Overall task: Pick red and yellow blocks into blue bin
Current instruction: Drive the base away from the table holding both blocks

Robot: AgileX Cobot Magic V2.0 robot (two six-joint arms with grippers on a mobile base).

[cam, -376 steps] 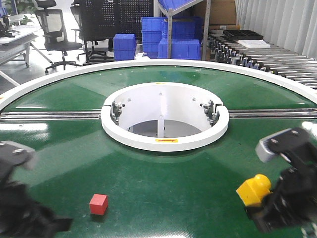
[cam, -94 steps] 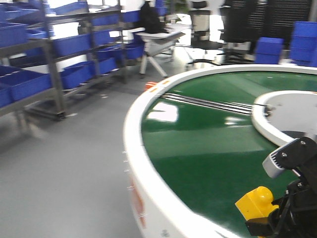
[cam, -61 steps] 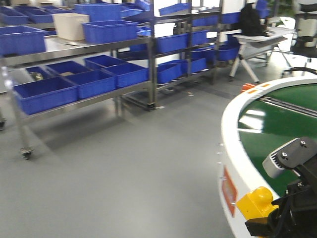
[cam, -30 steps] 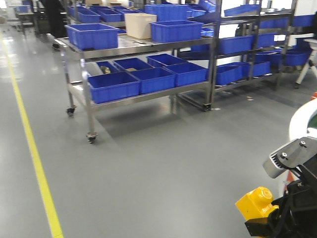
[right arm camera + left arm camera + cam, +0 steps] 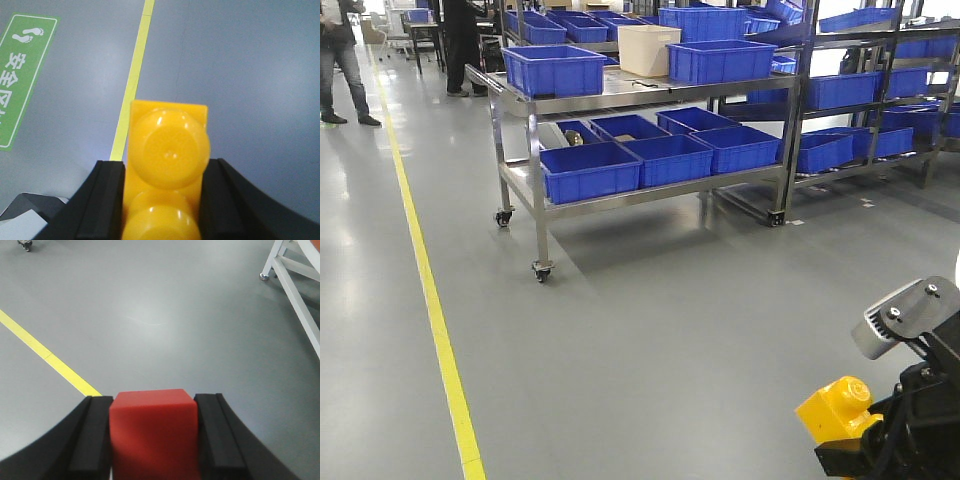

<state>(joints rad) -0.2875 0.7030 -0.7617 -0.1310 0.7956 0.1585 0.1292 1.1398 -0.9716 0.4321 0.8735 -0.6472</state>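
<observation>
Glossy yellow studded brick point(image 5: 167, 150) and smooth red cube point(image 5: 152, 435) sit clamped.

Black pincer point(image 5: 165, 196), grey screwed housing point(image 5: 905, 318)

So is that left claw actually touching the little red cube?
Touching. The left wrist view shows the red cube wedged between the left gripper's black pads, both flush against its sides, no gap.

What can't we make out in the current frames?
Front view: left gripper and red cube fall outside the frame.
Left wrist: cube's underside cut by bottom edge.
Right wrist: near stud of yellow brick cut by bottom edge.
Front view: object in lower-shelf bin too small to identify.
</observation>
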